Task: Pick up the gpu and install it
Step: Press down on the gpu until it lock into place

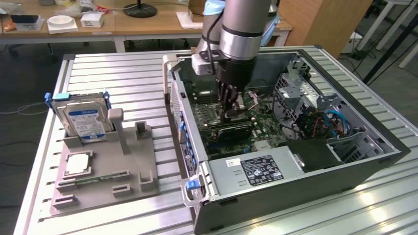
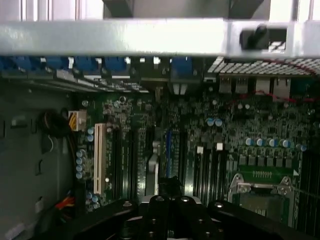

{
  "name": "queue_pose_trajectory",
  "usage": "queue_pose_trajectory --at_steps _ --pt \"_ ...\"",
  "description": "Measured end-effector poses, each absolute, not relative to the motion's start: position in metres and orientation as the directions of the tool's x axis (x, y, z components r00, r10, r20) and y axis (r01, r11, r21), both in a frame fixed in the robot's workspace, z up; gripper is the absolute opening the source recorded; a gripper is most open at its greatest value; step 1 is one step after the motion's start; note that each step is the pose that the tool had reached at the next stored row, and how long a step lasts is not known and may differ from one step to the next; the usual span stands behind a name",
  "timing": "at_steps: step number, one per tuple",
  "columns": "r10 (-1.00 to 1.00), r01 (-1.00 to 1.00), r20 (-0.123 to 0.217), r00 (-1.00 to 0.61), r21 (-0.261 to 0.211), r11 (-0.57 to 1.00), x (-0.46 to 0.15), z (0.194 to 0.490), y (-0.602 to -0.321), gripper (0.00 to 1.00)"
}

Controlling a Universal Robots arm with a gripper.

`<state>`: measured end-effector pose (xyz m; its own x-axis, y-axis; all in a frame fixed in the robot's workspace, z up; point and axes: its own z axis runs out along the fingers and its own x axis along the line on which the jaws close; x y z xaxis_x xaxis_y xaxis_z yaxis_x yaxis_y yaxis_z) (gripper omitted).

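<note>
Ribbed metal worktop [image 1: 117,63], open dark computer case [image 1: 365,161].
Thin dark green-black gpu [image 1: 230,131] was being seated on the motherboard [image 2: 125,150]; end effector [image 1: 230,116] grip state could not be told.

- Our exterior view sits high and off to one side, looking down at an angle over the ribbed metal table [image 1: 104,68] and into the open computer case [image 1: 365,161]. It's far enough back that we also catch the grey parts stand [image 1: 130,181] on the exterior view's left and wooden desks [image 1: 130,27] behind.
- Our wrist view rides on the arm [image 1: 238,29] and looks from above the case, very near, down onto the green circuit board [image 2: 240,135], with the case's silver rim [image 2: 115,37] across the top.
- We see the gripper [image 2: 170,192] poking into the edge of that picture.
- Both views share the circuit board [image 1: 251,125] inside the case.
</note>
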<state>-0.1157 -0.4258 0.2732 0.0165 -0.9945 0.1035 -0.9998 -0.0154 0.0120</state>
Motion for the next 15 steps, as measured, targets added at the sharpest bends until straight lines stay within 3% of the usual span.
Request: queue_pose_trajectory --at_steps 15 --pt "-0.995 -1.0 0.103 0.017 0.013 -0.015 -0.1107 0.2634 -0.4344 0.11"
